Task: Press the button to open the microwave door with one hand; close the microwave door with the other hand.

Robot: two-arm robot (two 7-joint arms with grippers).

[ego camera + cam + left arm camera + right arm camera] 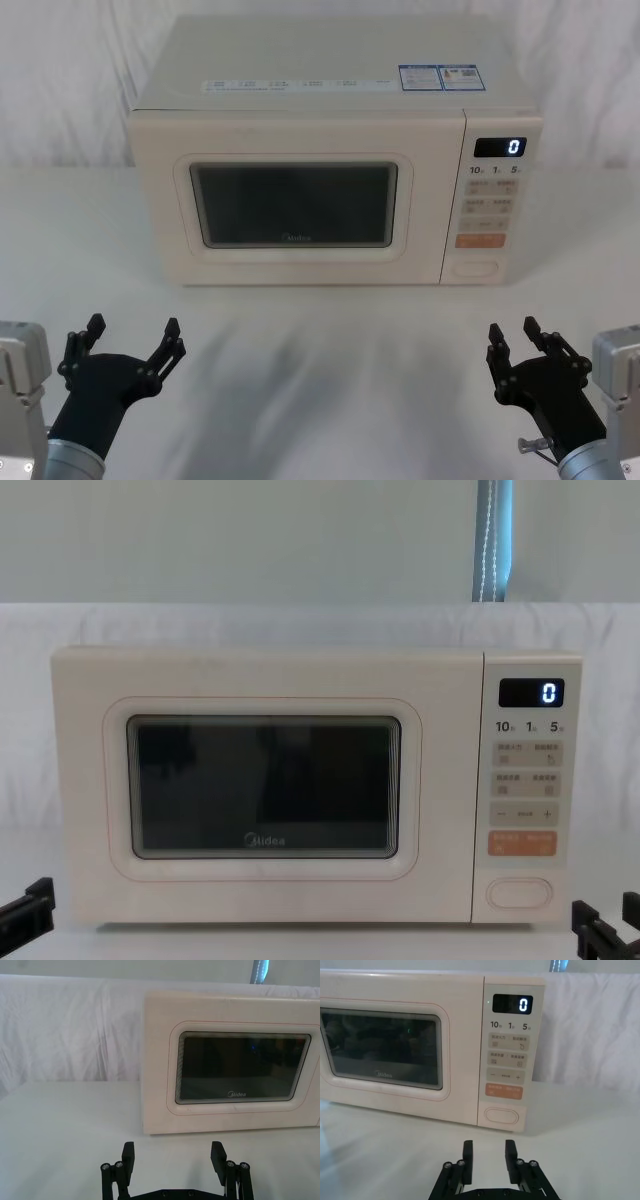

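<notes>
microwave door [295, 200] shut, flush with the cabinet. button [476, 268] sits at the bottom of the control strip, on the microwave's right side, long axis horizontal. right gripper [525, 352] low at the table's near right edge, fingers apart with a narrow gap; the button lies ahead of it, slightly above and a little inboard. left gripper [130, 338] near left, fingers spread wide, facing the door's left part, well apart from the button. judgement: right arm is nearer, so it should press; left takes the closing.
</notes>
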